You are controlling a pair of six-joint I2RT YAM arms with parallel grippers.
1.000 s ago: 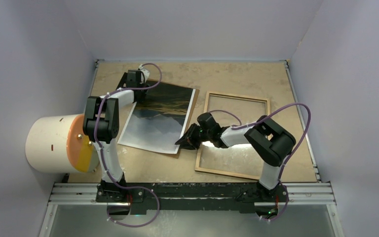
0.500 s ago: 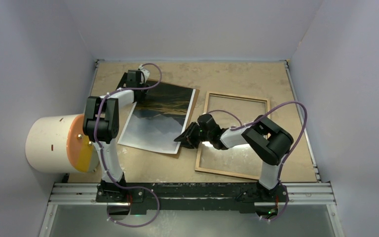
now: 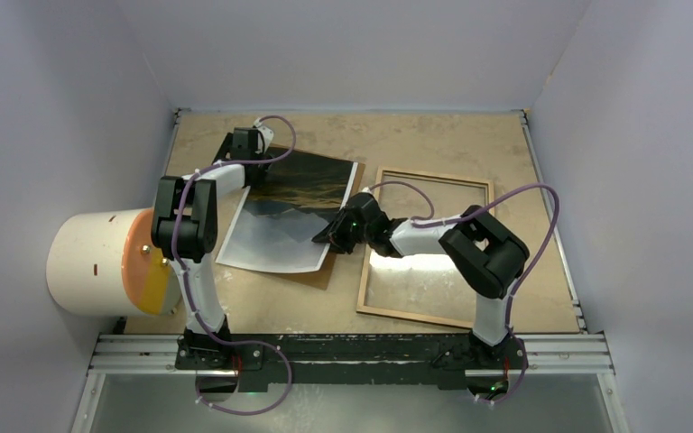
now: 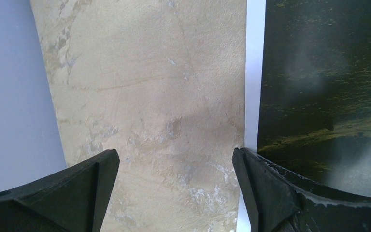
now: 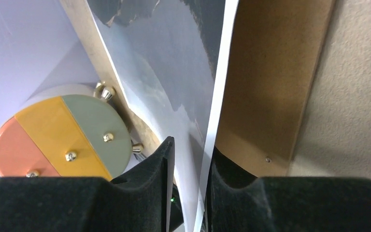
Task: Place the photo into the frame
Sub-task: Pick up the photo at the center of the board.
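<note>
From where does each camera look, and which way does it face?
Top external: overhead, behind the robot, facing the table; left arm, right arm show.
Left wrist: faces down at the photo; open left gripper shows.
Right wrist: looks along the photo's edge, held in the right gripper.
Shared: the photo, in all three.

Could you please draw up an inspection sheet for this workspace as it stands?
Surface: tan mottled table.
Job's things: photo on the brown backing board, right edge pinched; frame flat beside it, wood side up, unfilled.
Clutter: white drum with coloured face, at left.
Grippers: left gripper open at photo's far corner; right gripper shut on photo.
Cables: purple cables loop along both arms.
Surroundings: pale walls, metal rail at near edge.
</note>
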